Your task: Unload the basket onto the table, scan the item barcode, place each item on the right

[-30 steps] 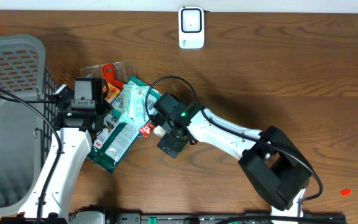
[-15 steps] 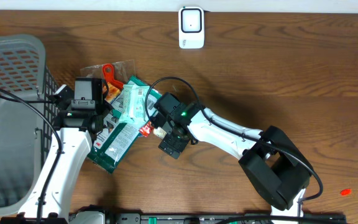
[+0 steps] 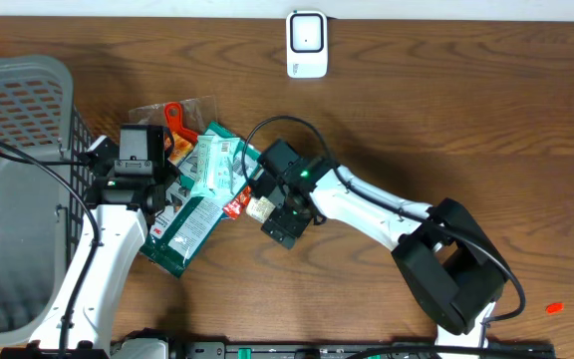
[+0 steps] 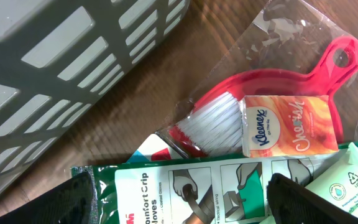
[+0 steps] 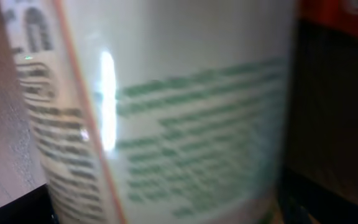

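Comparing this moment with a second before: the right gripper and its wrist have shifted slightly away from the heap of goods, back along its own arm. The cable loop above it has risen, and the small pale printed pack between its jaws has edged along with it. The left gripper, the heap and the grey basket are unchanged.

Right jaws are spread wide about the pale pack. Whether the pads press on it cannot be told: the pack's blurred label fills the wrist view, its print is unreadable, and the fingers are cut off at the lower corners. Whether that label bears the barcode cannot be told either.

Left jaws are likewise wide apart and hold nothing, hovering over the green glove pack, whose lower part is cut off. Just beyond the left fingertips lie a Kleenex pack and a red dustpan with brush in clear wrap.

White scanner stands well apart, far beyond the right gripper.
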Controlling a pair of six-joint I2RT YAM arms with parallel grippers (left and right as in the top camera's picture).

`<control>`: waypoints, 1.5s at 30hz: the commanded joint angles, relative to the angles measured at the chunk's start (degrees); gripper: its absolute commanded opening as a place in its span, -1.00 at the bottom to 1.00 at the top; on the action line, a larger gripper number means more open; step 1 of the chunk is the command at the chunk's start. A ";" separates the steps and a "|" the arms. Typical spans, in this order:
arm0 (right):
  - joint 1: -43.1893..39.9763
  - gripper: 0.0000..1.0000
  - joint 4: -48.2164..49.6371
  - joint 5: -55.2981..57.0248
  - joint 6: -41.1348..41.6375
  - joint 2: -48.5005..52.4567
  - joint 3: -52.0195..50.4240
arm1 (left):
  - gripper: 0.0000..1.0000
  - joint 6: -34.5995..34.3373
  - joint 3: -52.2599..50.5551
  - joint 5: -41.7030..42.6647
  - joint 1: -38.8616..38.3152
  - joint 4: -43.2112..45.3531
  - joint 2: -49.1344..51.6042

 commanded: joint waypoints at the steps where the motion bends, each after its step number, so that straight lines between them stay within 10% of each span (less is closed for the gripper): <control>1: -0.68 0.89 -0.24 -1.27 -1.07 -1.77 0.09 | 0.79 -1.16 -0.42 -1.81 0.37 -0.37 0.48; 17: -0.46 0.56 -0.24 -3.37 -3.85 -1.77 0.09 | 0.78 -1.16 -0.42 -1.81 0.37 -0.76 0.50; 45: -0.46 0.61 1.22 -4.76 -4.26 -1.73 0.07 | 0.78 -1.16 -0.42 -1.81 0.37 -1.40 0.50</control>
